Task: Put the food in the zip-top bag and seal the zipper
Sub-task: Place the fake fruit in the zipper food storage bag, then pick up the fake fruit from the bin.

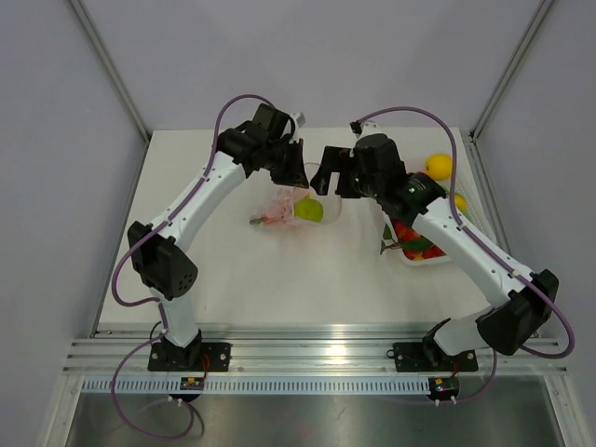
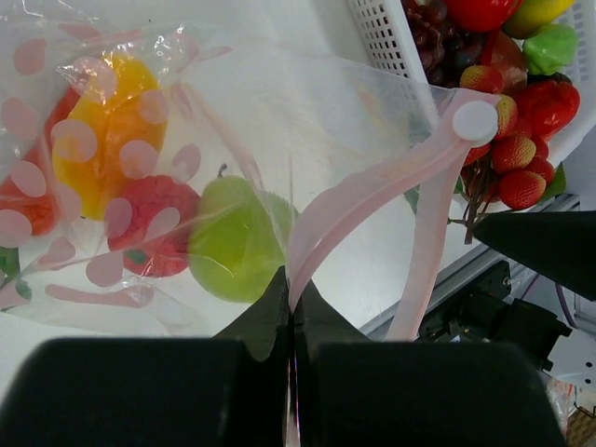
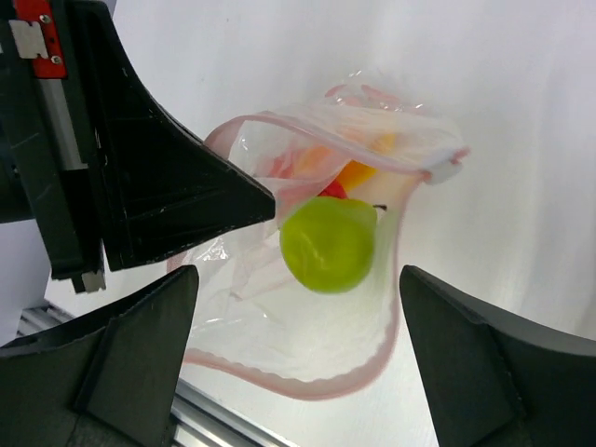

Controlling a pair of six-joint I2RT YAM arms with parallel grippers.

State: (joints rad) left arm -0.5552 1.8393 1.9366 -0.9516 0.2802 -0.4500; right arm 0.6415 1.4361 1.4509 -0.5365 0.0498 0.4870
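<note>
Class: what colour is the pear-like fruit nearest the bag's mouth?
The fruit is light green, clearest in the right wrist view.

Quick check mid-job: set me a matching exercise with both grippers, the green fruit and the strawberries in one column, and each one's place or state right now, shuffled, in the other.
Things
1. left gripper
2. right gripper
3. green fruit
4. strawberries

Place or state
A. in the white tray
B. open, facing the mouth of the zip-top bag
C. inside the zip-top bag
D. shut on the zipper

Pairs: 1-D, 2-B, 3-C, 4-A
</note>
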